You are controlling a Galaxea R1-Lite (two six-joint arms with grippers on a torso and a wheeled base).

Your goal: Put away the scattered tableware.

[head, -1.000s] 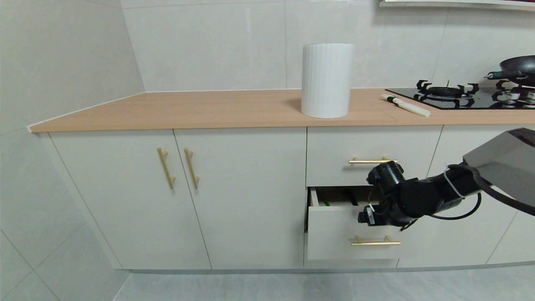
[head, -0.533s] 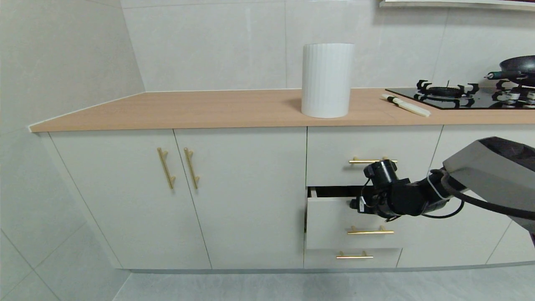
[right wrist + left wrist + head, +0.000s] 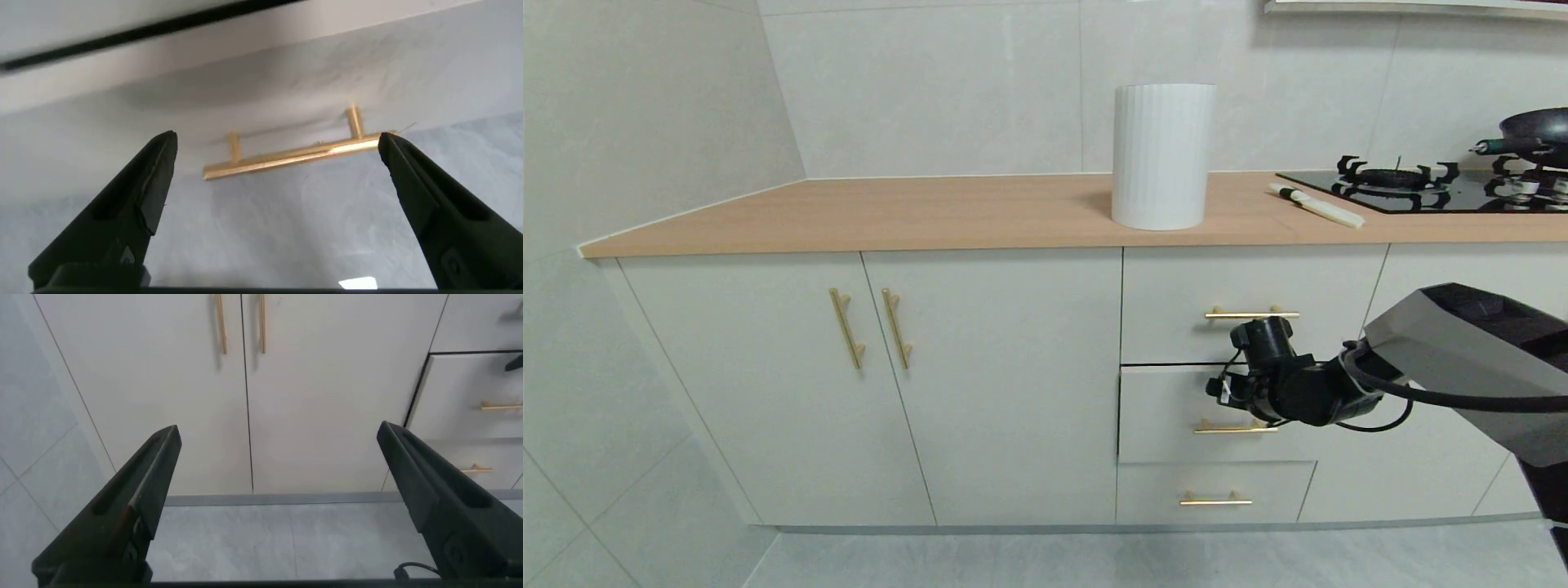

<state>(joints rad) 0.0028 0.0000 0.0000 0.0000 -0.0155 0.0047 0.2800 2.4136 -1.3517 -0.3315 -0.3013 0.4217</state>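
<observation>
Middle drawer (image 3: pixel 1164 408) is sliding nearly shut now, with the right gripper (image 3: pixel 275 143) following it in, spread wide and empty, right at the front just above the gold handle (image 3: pixel 1233 427). Left gripper (image 3: pixel 278 431) is hanging wide open too, gripping nothing. White utensil (image 3: pixel 1315 206) is lying on the desk (image 3: pixel 931 214), well above the right gripper.

Table (image 3: pixel 931 214) is a warm tan wood grain, and the canister (image 3: pixel 1162 155) on it is plain white with vertical ribbing. Cabinet doors (image 3: pixel 768 392) and drawer fronts (image 3: pixel 1160 408) are off-white, all with shiny gold bar handles (image 3: pixel 847 328). The utensil (image 3: pixel 1319 207) is cream with a black end, next to a glossy black hob (image 3: pixel 1413 196) and a black pan (image 3: pixel 1535 126). Wall tiles (image 3: pixel 931 82) are pale grey-white, and the floor (image 3: pixel 270 539) is light grey and faintly mottled. Both the left claw (image 3: pixel 275 437) and right claw (image 3: pixel 275 140) are matte black.
</observation>
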